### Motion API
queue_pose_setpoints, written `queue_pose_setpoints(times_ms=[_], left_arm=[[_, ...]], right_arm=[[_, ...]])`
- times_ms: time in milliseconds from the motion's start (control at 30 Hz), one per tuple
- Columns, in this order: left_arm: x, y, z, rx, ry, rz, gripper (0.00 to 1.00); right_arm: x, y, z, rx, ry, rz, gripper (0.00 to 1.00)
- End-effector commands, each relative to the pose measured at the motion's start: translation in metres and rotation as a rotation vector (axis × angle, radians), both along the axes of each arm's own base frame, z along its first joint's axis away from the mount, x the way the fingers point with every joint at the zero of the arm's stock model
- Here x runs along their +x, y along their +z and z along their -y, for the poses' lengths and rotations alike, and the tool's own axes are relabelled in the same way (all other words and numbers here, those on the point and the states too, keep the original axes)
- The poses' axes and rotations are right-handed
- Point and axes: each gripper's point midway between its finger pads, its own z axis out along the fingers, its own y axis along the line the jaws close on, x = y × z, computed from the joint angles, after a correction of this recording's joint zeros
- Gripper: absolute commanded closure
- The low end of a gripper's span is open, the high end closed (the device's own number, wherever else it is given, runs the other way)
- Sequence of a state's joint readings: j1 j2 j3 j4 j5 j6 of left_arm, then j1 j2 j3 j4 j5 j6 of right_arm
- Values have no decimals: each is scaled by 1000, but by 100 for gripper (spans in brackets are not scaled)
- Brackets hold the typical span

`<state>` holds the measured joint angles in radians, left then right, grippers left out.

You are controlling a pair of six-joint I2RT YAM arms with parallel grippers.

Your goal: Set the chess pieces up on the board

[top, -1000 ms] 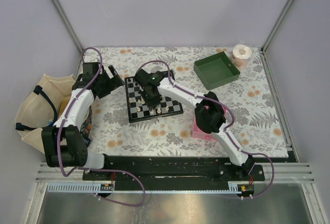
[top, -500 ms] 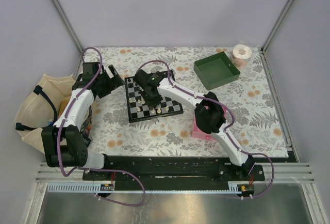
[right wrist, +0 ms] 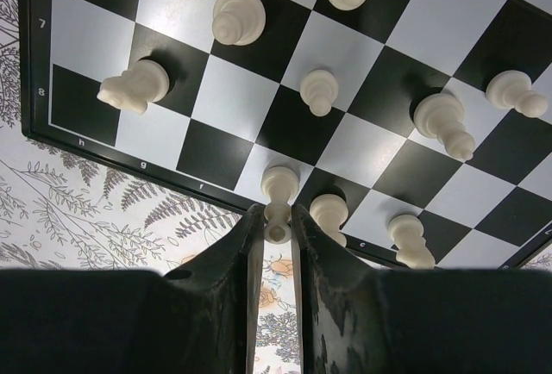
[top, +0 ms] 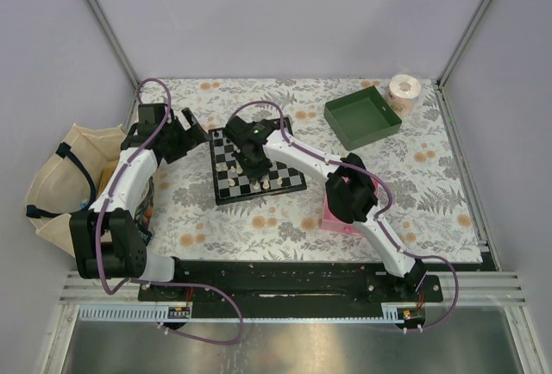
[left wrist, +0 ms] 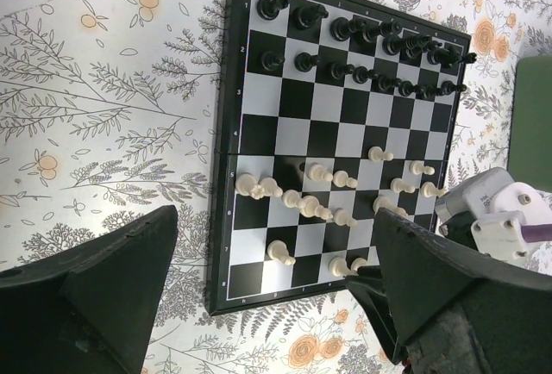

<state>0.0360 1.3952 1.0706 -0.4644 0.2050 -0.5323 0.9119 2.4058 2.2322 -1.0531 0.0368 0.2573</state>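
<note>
**Top view.** The board is lying flat on the tabletop, left of centre, with its edges turned slightly off the tabletop's edges. White pieces are standing along its near side. The right end effector is hanging over the board; its state cannot be told from here. The left end effector is sitting just beside the board's left edge. One green tray, one pink tray, one roll and one bag are showing.

**Left wrist.** The left end effector is standing spread wide, gripping nothing. Black pieces are standing upright in two rows beside border numerals 1 and 2. The row ends are too crowded to count. White pieces are standing scattered over the opposite half.

**Right wrist.** Eleven white pieces are showing. The right end effector is pinching one white piece between its fingers. That piece is standing on an edge square, its long axis running toward the camera. The border is reading 7, 8 and h, g, f, c.
</note>
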Motion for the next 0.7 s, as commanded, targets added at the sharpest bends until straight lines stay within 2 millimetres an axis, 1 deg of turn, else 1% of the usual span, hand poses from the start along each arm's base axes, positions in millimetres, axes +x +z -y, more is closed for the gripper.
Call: queue_pose_setpoints(times_ms=[0, 333, 600, 667], left_arm=[[9, 6, 2, -24, -7, 42, 1], [9, 8, 3, -24, -8, 47, 1], [8, 9, 4, -27, -11, 48, 1], [8, 9, 2, -23, -8, 50, 1]], right_arm=[[-12, 32, -1, 36, 35, 9, 74], [-14, 30, -3, 42, 39, -1, 70], [-8, 36, -11, 69, 25, 22, 70], [-7, 35, -12, 69, 21, 24, 70]])
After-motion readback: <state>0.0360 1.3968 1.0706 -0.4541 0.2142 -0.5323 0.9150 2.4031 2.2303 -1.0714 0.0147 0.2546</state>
